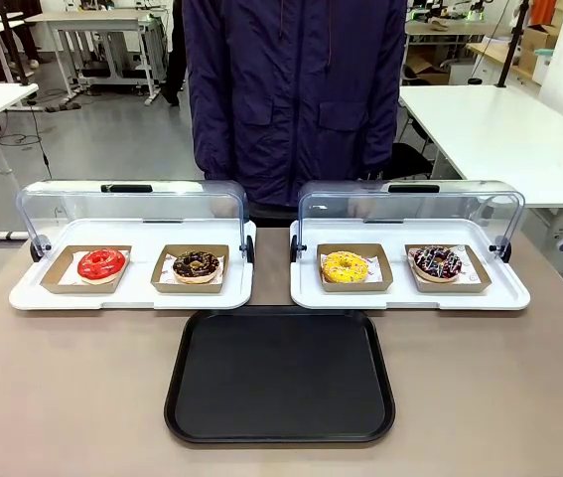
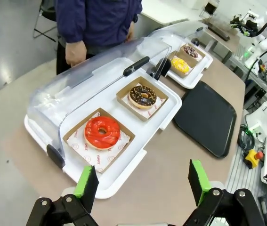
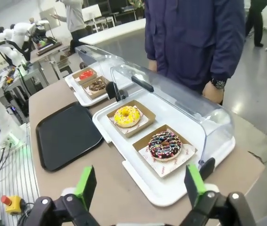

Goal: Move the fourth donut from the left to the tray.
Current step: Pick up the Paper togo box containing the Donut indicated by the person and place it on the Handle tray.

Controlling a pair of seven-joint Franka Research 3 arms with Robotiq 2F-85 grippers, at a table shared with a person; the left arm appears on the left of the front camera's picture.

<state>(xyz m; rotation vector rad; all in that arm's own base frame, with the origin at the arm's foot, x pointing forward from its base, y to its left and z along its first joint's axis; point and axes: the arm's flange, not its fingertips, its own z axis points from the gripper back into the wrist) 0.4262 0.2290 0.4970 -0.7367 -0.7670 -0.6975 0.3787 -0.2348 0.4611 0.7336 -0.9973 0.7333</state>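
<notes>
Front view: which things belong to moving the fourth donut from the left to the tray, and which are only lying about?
Belong: fourth donut, its cardboard holder, black tray.
Lying about: red donut, chocolate crumb donut, yellow donut.

The left pincer [image 2: 142, 176] and right pincer [image 3: 140, 182] look black, green-padded, perhaps silver-screwed.

The front view faces across the brown table [image 1: 63, 397] toward the standing person [image 1: 296, 89], with the large black plastic rectangular tray [image 1: 279, 376] nearest. Each wrist view looks down slantwise from its own table end. All three share both white lidded display trays [image 1: 132, 301].
</notes>
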